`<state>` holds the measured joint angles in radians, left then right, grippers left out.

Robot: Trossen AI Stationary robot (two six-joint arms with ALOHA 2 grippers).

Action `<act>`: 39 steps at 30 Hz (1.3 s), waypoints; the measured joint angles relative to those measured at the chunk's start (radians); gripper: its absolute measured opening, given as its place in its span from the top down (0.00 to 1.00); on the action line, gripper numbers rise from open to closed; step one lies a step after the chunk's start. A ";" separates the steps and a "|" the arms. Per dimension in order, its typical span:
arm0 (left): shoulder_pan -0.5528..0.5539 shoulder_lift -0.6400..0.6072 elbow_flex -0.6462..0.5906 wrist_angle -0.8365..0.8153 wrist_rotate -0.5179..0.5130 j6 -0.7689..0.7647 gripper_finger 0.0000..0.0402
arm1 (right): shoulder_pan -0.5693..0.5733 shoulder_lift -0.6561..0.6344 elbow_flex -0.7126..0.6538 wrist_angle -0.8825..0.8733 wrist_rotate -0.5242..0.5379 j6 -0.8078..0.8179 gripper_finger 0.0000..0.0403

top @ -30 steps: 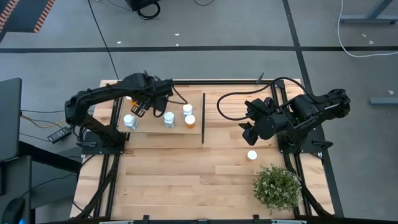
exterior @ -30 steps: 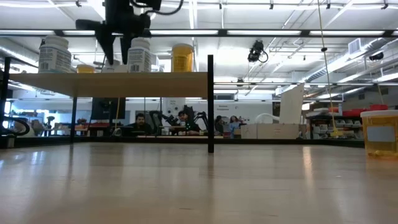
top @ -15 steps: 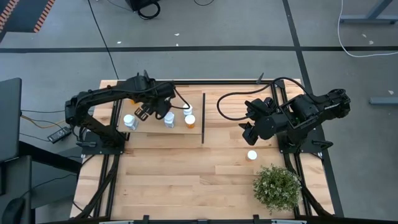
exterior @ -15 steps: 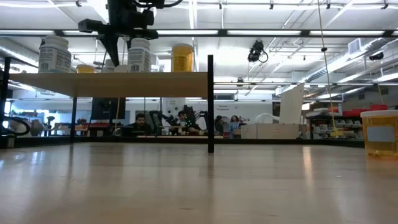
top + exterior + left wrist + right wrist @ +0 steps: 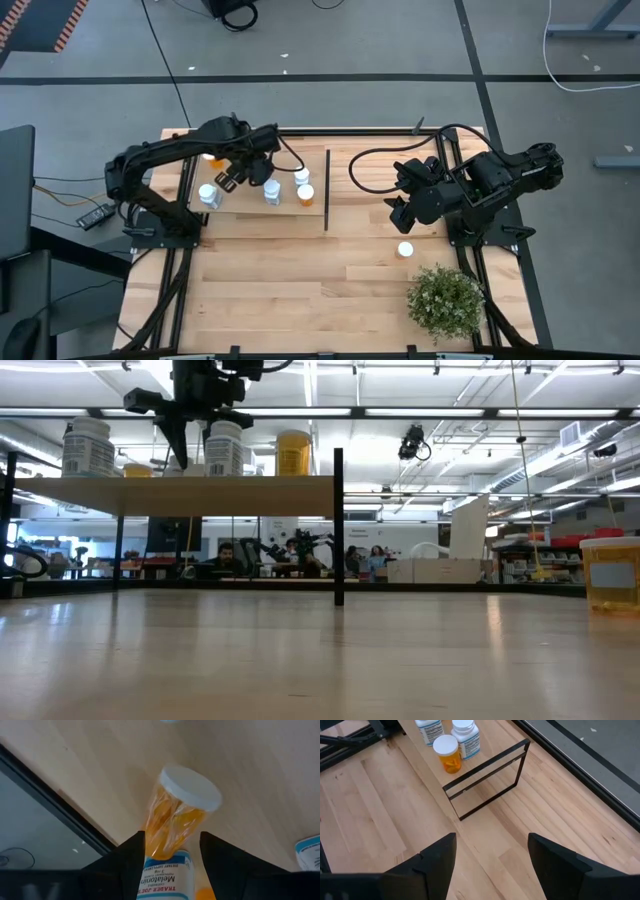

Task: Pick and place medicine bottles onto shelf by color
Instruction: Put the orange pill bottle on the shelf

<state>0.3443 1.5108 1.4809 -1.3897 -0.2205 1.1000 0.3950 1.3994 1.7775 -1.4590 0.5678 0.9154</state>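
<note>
I have a bottle labelled Melatonin (image 5: 165, 881) standing below the left pincer (image 5: 232, 177), and it sits between the two fingers in the left wrist view with its label facing the camera. Just past it stands an orange bottle (image 5: 177, 812) with a white cap, upright on the shelf (image 5: 250, 205). My guess is that I am moving the empty pincer over the shelf to pick up a bottle, so I hold it above the panel rather than down on it.

On the shelf from above I count a white bottle (image 5: 208, 195) at the left end, another white one (image 5: 271, 191) near the middle, and by the black divider (image 5: 327, 190) a white bottle (image 5: 301, 177) with an orange one (image 5: 305, 194) beside it. An orange bottle (image 5: 214, 157) shows partly behind my left arm at the shelf's far edge. White and orange are still mixed near the divider, so the sorting looks unfinished to me.

One bottle (image 5: 405, 250) with a white cap stands alone on the desk (image 5: 300, 290), well apart from the shelf and near the potted plant (image 5: 445, 303). My right pincer (image 5: 398, 212) waits near it with fingers apart and nothing between them, probably parked there for that pickup
</note>
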 joint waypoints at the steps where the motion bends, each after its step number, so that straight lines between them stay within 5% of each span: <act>1: 0.001 0.005 0.000 -0.001 0.000 0.003 0.51 | 0.000 0.000 0.000 0.000 0.000 0.000 0.37; 26: 0.005 0.046 0.000 0.001 0.030 0.007 0.52 | 0.000 0.001 0.000 0.000 0.000 0.000 0.37; 39: 0.006 0.049 0.000 0.033 0.044 -0.041 0.30 | 0.000 0.001 0.000 0.000 0.000 0.000 0.37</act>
<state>0.3508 1.5601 1.4807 -1.3571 -0.1761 1.0588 0.3950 1.4002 1.7775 -1.4590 0.5675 0.9154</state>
